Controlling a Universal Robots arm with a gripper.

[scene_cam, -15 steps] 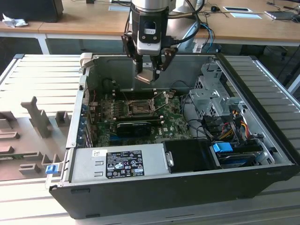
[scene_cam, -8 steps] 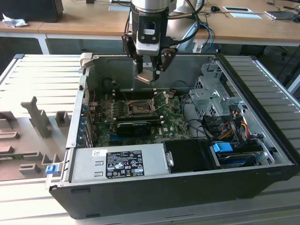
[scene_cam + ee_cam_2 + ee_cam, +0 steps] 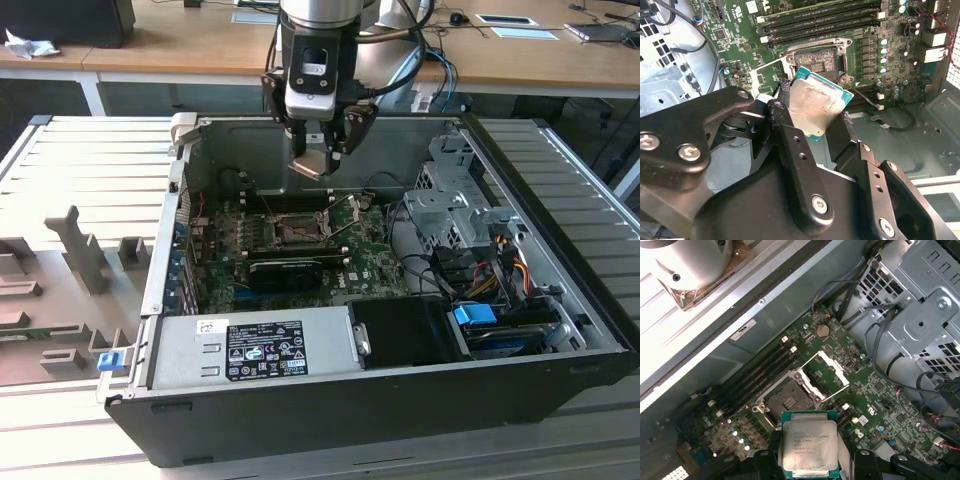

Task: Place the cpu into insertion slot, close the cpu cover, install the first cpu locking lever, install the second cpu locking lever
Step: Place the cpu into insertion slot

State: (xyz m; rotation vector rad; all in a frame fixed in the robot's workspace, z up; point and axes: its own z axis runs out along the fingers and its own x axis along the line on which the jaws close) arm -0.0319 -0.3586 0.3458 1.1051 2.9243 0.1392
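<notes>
- The cpu [image 3: 809,441] is showing a flat, square face of dull silvery metal, with a thin green border running around it.
- The black pincer [image 3: 815,109] is clamping the cpu by two opposite edges, so the cpu is sitting right between its fingertips.
- The cpu is hanging above the green motherboard [image 3: 375,265], clear of the insertion slot [image 3: 786,399], which is lying bare with a dark centre and a silvery rim.
- The cpu cover [image 3: 837,371], a thin silvery frame with a square window, is standing swung open beside the insertion slot.
- The open black computer case [image 3: 400,400] is holding the motherboard, a grey power supply box [image 3: 190,345], loose cables [image 3: 490,275] and a perforated metal drive cage [image 3: 450,200].
</notes>
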